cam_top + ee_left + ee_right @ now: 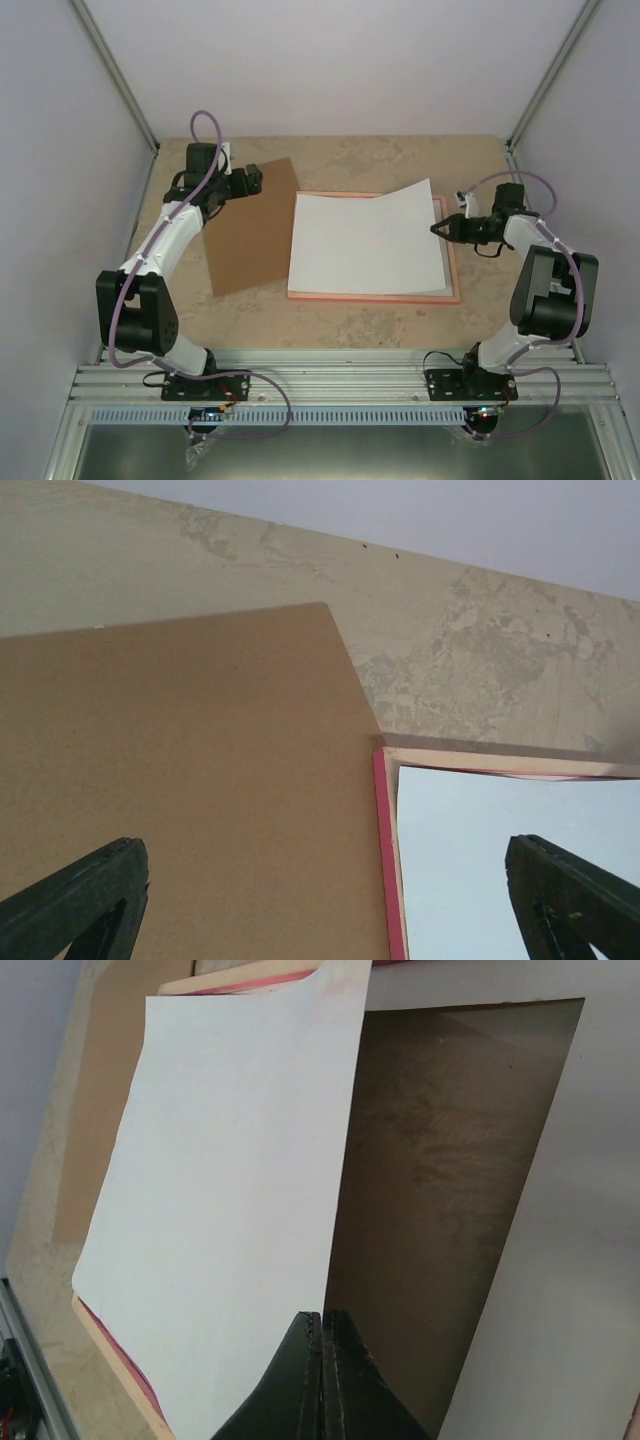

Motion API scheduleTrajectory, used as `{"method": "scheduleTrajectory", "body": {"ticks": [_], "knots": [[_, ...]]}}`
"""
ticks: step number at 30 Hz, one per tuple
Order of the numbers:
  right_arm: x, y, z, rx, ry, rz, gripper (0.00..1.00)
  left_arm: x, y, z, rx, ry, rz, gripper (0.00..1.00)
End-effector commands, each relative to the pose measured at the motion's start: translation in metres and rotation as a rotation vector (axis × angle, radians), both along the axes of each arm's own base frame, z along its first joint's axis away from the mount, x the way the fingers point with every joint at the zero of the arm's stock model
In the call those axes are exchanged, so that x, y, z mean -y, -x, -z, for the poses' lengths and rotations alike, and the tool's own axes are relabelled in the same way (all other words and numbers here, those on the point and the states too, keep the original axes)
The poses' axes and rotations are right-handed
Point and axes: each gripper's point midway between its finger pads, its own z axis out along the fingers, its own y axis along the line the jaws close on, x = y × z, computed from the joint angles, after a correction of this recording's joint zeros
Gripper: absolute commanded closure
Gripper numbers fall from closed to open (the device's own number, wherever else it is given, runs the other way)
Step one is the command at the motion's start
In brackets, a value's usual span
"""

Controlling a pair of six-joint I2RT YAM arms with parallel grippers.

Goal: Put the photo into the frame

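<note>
The photo (365, 240) shows only its plain white back. It lies over the pink frame (375, 297) at the table's middle, its right side raised off the frame. My right gripper (437, 229) is shut on that raised right edge; in the right wrist view the jaws (322, 1325) pinch the photo (230, 1190) edge-on. Under the lifted photo a white mat (570, 1260) with a cut-out window lies inside the frame. My left gripper (258, 180) hangs open and empty above the brown backing board, just left of the frame's (385, 830) far left corner.
A brown backing board (250, 235) lies flat left of the frame, touching its left rail, with the left gripper (325, 880) partly over it (190, 780). Enclosure walls and corner posts ring the table. An aluminium rail runs along the near edge.
</note>
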Motion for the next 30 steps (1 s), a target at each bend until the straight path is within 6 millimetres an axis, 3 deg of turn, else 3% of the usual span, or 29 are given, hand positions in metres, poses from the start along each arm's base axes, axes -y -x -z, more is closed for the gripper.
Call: {"method": "scheduleTrajectory", "body": {"ticks": [1,30], "knots": [[0.006,-0.001,0.005,0.001,0.015,-0.023,0.99,0.003,-0.002,0.005,0.002,0.001,0.013,0.01],[0.016,-0.003,0.019,0.001,0.06,-0.079,1.0,0.006,-0.007,0.019,-0.032,0.005,0.031,0.01]]}}
